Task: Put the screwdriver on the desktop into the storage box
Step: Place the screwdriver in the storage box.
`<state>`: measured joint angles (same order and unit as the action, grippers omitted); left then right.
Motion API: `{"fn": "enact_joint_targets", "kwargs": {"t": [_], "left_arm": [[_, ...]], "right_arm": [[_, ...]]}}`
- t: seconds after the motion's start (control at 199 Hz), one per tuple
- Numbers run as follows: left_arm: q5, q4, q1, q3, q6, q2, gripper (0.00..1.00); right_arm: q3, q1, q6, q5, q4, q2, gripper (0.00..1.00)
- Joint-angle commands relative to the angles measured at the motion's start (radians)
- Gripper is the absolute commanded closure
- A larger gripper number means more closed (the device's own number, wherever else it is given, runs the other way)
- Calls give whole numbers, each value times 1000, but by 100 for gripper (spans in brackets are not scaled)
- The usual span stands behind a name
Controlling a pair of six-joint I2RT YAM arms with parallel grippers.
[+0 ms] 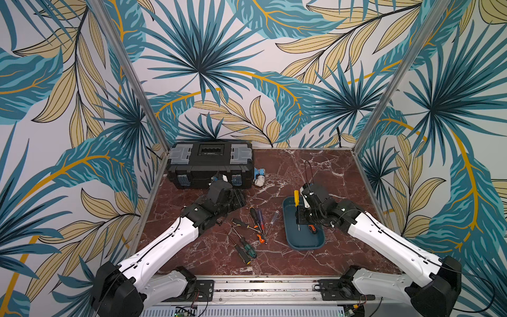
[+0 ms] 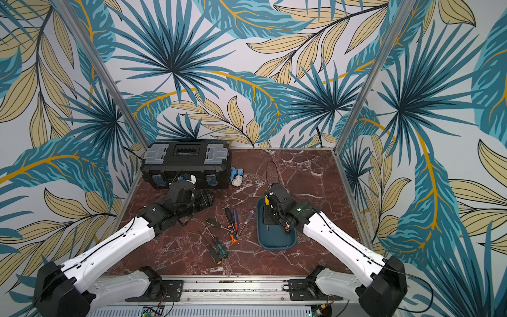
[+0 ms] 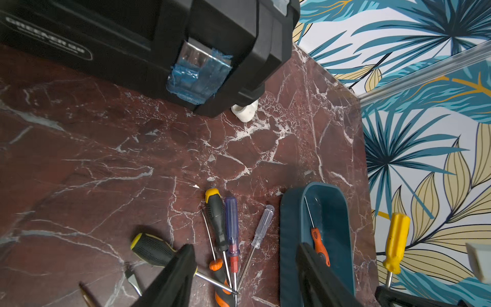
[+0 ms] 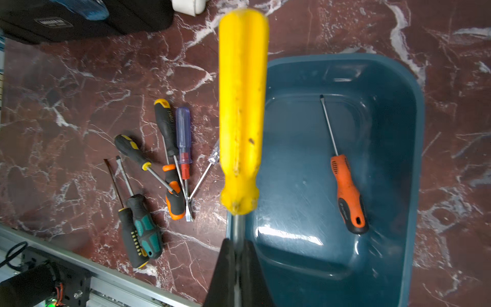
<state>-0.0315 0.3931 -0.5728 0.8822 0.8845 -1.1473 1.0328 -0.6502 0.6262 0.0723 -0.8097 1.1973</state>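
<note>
**A:** What are the fingers doing?

**B:** The right arm's fingers (image 4: 221,271) are pinched on the bare shaft of the yellow screwdriver (image 4: 243,106). The left arm's fingers (image 3: 178,273) are spread and hold nothing, above the surface (image 1: 315,170) in front of the black toolbox (image 1: 210,164).

**A:** And how does that screwdriver lie relative to the box?

**B:** The storage box (image 4: 393,79) sits under the right arm. The yellow screwdriver hangs over its pile-side rim. Its handle points away from the fingers, and its long axis runs roughly along the box's length. I'd judge it needs shifting toward the box's middle and lowering before release, or the handle could catch the rim.

**A:** What about the rest?

**B:** The loose pile of screwdrivers (image 1: 252,227) lies on the surface just beside the box, nearer the left arm. Inside the box there is only one orange screwdriver (image 4: 348,191), lying flat.
</note>
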Motion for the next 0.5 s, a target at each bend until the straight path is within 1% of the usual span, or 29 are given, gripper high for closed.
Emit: {"fn": "enact_joint_targets", "kwargs": {"t": [0.0,0.09,0.161,0.296,0.341,0.407,0.497], "left_arm": [[-17,-19,-4,24,-43,10,37],[-16,-57,-13,-23,-40,31,37],[-15,-29,-32,-25,-63,34,37],[-31,54,-86,-29,-123,34,36],[-31,65,-95,-48,-118,36,36],[-20,39,-112,-93,-102,31,36],[-7,-30,-146,-141,-67,-6,35]], "right_arm": [[38,3,-34,41,-83,24,100],[39,4,-40,40,-100,52,100],[34,4,-30,48,-103,83,100],[37,3,10,107,-93,169,100],[39,3,23,132,-92,199,100],[38,6,39,155,-84,229,100],[41,11,43,145,-75,260,100]]}}
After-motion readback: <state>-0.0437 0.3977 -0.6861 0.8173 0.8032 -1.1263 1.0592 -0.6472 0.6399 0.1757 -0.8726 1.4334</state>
